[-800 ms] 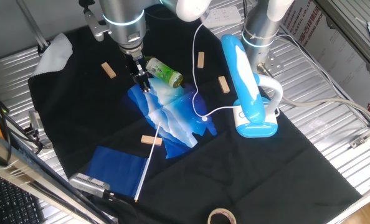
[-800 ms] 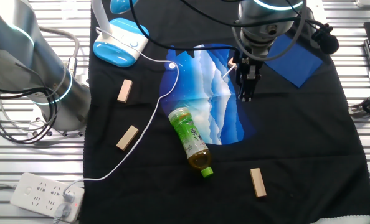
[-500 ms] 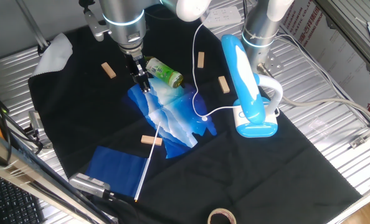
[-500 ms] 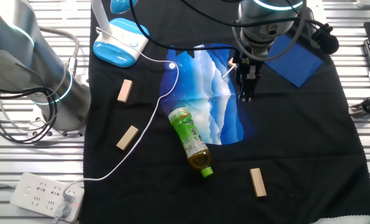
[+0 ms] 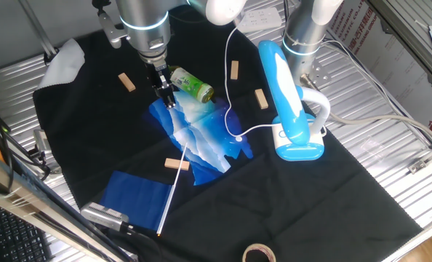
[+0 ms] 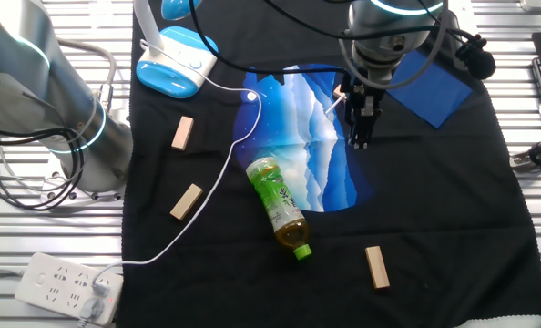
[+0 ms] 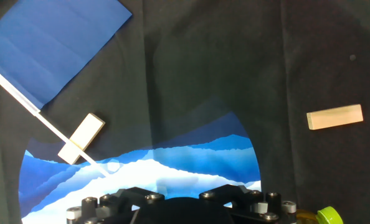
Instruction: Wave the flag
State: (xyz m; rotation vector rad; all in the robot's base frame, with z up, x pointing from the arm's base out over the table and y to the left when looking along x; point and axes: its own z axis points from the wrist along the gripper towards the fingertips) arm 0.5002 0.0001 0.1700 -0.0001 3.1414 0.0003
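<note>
The flag lies flat on the black cloth. Its dark-blue cloth (image 5: pixel 132 198) is near the front edge in one fixed view. Its thin white stick (image 5: pixel 169 200) runs up towards a glossy blue-and-white bag (image 5: pixel 198 142). The flag also shows in the other fixed view (image 6: pixel 427 80) and in the hand view (image 7: pixel 54 43), with its stick (image 7: pixel 48 119) ending at the bag's edge. My gripper (image 5: pixel 169 103) hangs over the bag's far edge (image 6: pixel 360 141), apart from the flag. The fingers look like one narrow dark shape. The hand view shows only the gripper's base.
A green bottle (image 6: pixel 280 208) lies beside the gripper. Several small wooden blocks (image 5: pixel 176 164) are scattered on the cloth, one touching the stick (image 7: pixel 81 138). A blue-and-white lamp (image 5: pixel 289 102) with a white cable (image 5: pixel 234 109) stands to the right. A second arm's base (image 6: pixel 61 118) stands at the table edge.
</note>
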